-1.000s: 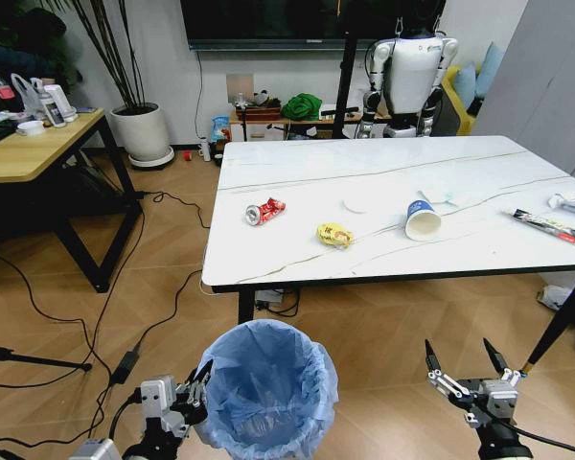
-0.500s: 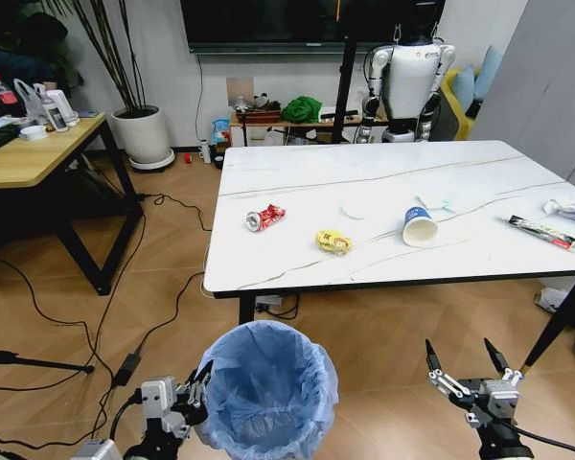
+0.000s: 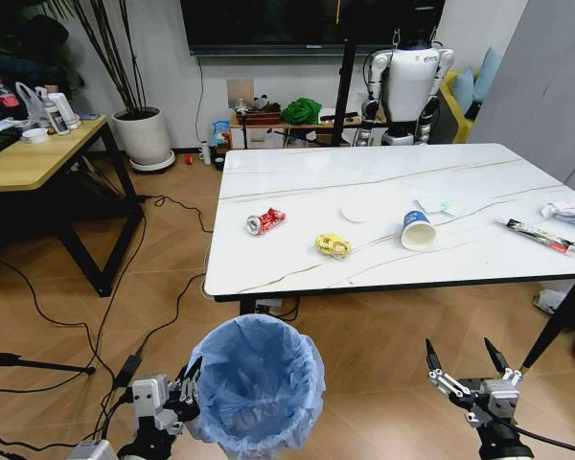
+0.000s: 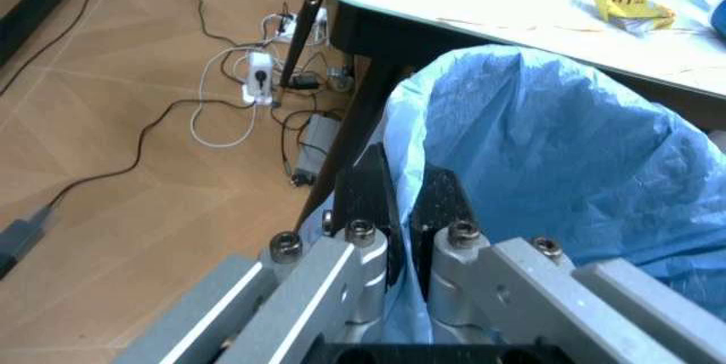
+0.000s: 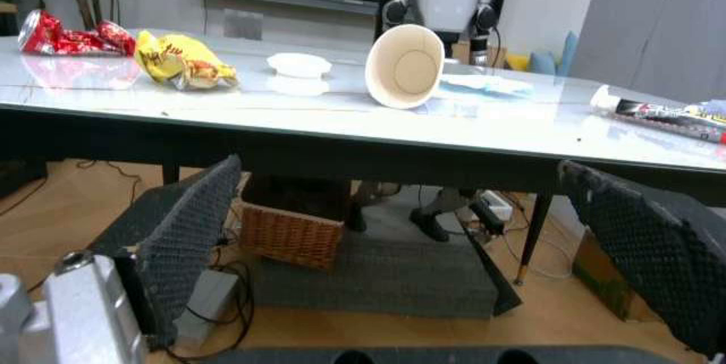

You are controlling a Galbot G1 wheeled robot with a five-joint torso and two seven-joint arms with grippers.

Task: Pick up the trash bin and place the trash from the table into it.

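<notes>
Bin (image 3: pixel 256 383) pinched at its rim by left hand (image 3: pixel 184 395), now shifted slightly leftward, tabletop (image 3: pixel 297 182) closer. Right hand (image 3: pixel 466 362) wide, empty, low. Can (image 3: pixel 265 221), wrapper (image 3: pixel 333 245), cup (image 3: pixel 418 230) untouched: approach under way.

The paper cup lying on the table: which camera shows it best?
The right wrist view: the paper cup lies on its side with its open mouth facing the camera, close and level. The head view shows the same cup smaller, from above. In the left wrist view I can't make it out.
</notes>
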